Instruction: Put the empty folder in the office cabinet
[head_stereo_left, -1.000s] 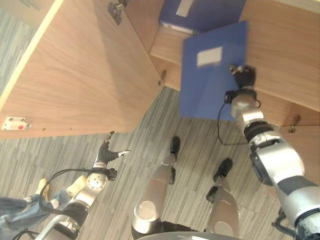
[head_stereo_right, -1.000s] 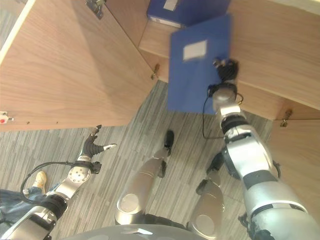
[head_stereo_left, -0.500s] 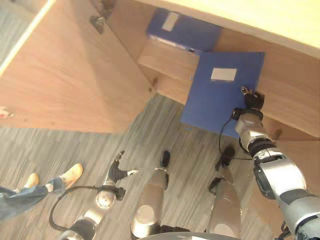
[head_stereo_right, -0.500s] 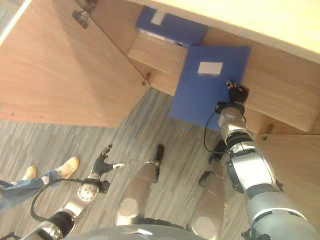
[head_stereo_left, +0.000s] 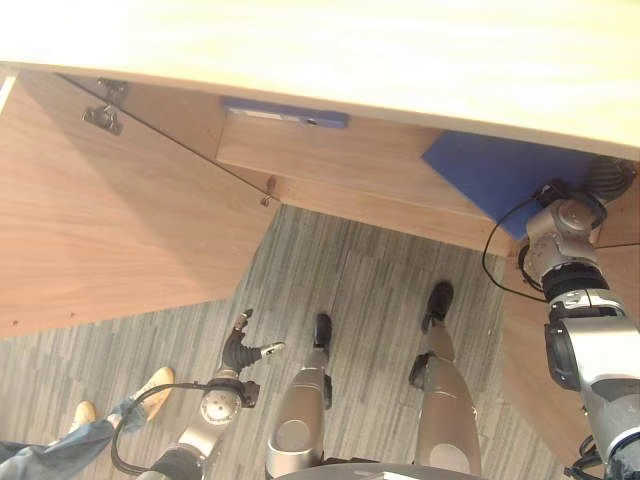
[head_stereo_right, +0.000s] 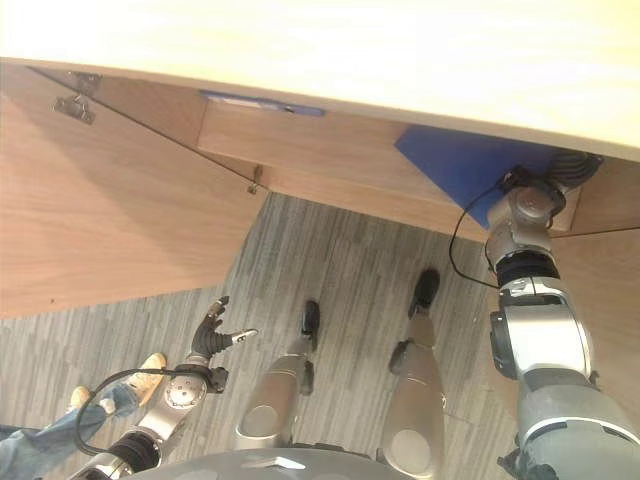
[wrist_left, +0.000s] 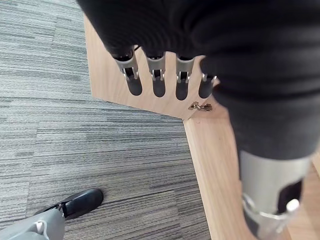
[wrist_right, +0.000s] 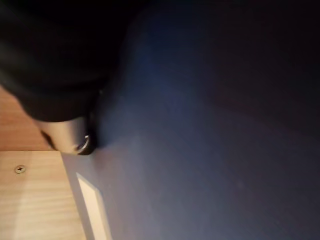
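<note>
Right wrist view: blue folder (wrist_right: 210, 125) against right robot hand (wrist_right: 70, 135), grip prob. unreadable, cabinet (head_stereo_left: 330, 160) shelf.

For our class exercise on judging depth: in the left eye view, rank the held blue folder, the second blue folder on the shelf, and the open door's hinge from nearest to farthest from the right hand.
1. Held folder: at the right hand itself, on the right.
2. Shelf folder: lying further left inside the cabinet.
3. Hinge: far left, on the open door.
</note>
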